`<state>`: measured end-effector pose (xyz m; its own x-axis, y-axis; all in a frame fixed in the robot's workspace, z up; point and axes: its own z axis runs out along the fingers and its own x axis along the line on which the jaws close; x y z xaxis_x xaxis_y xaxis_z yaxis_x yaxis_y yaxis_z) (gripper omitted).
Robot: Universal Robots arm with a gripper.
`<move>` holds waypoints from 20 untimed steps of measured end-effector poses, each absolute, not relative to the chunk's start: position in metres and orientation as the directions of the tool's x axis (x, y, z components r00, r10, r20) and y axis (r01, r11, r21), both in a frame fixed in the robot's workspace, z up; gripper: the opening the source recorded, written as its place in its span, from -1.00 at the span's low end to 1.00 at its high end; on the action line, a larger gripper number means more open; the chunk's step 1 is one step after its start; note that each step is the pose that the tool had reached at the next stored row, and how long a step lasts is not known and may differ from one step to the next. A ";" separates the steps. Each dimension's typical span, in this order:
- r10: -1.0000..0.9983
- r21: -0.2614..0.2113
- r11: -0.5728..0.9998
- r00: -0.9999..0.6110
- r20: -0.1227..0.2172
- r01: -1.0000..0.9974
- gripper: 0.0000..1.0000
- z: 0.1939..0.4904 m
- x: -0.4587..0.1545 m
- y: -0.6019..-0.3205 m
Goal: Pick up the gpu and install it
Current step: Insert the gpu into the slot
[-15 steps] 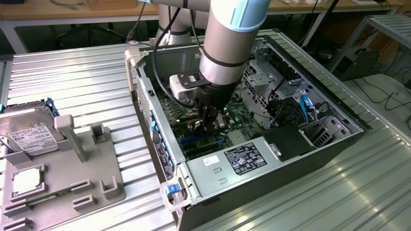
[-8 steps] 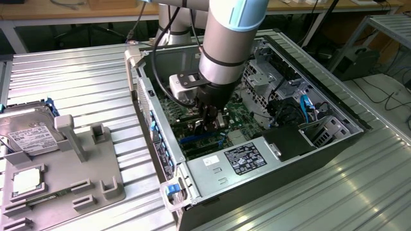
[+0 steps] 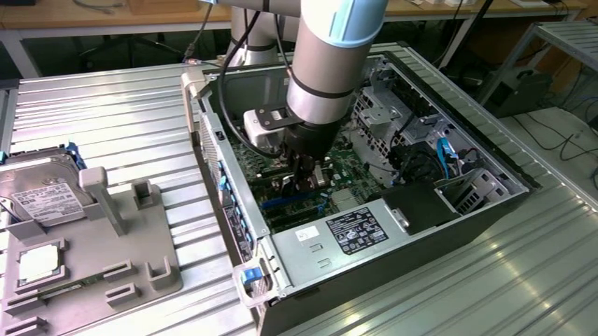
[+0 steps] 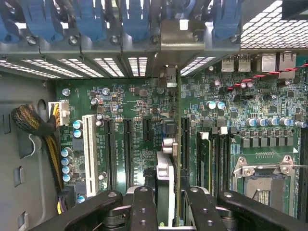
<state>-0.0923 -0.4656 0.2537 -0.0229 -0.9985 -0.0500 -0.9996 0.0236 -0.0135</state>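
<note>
The gpu [image 4: 176, 139] appears edge-on as a thin green card with a silver part, standing upright over the motherboard [image 4: 134, 101] between two black expansion slots [image 4: 127, 149]. Its far end reaches the metal bracket opening [image 4: 179, 36] at the case's rear wall. My gripper [image 4: 171, 199] is shut on the card's near end, one black finger on each side. How deep the card sits in a slot cannot be told. In the exterior view the gripper [image 3: 309, 182] hangs straight down inside the open computer case [image 3: 486, 175].
Blue slot latches [image 4: 86, 19] line the rear wall. A bare CPU socket [image 4: 262, 185] and memory slots lie beside the card. Outside the case, a grey fixture [image 3: 103, 273] on the ribbed metal table holds a hard drive [image 3: 38, 192] and a processor [image 3: 39, 262].
</note>
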 end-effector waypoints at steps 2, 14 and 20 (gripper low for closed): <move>-0.998 -0.015 0.024 -0.023 -0.050 -1.000 -0.44 0.254 -0.092 -0.466; -0.998 -0.018 0.024 -0.023 -0.050 -1.000 -0.44 0.250 -0.094 -0.465; -0.998 -0.018 0.024 -0.023 -0.050 -1.000 -0.44 0.248 -0.095 -0.464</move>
